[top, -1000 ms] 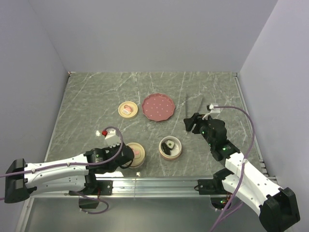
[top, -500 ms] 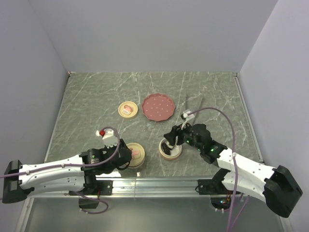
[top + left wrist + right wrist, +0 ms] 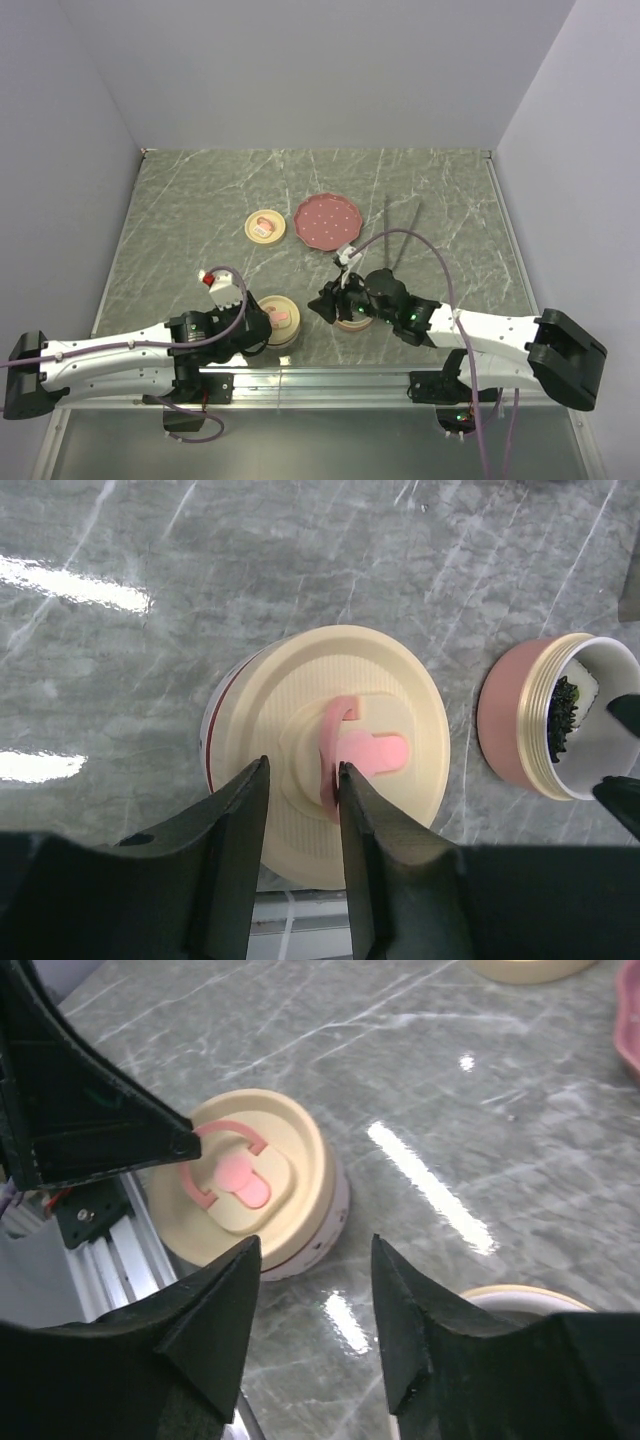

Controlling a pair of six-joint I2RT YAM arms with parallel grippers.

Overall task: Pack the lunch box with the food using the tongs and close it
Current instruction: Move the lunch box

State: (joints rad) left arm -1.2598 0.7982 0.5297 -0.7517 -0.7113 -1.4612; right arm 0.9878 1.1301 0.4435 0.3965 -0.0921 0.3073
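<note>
The lunch box's lower tier (image 3: 330, 780) stands near the table's front edge with its cream lid on and a pink handle (image 3: 365, 752) on top. My left gripper (image 3: 303, 780) hangs over that lid, open, its right finger beside the handle. To the right stands the open pink tier (image 3: 505, 725) with dark food (image 3: 563, 715) inside. My right gripper (image 3: 312, 1290) is open and empty, low over the table between the two tiers, with the closed tier (image 3: 250, 1175) ahead of it. The tongs (image 3: 385, 220) lie on the table right of the plate, with neither gripper on them.
A pink plate (image 3: 328, 222) sits mid-table, and a second cream lid (image 3: 265, 226) lies to its left. The metal rail (image 3: 330, 375) runs along the near edge just in front of the closed tier. My two grippers are close together over the tiers.
My right arm has swung left from beside the tongs, over the open tier, toward the closed one. My left gripper has opened on the lid.
</note>
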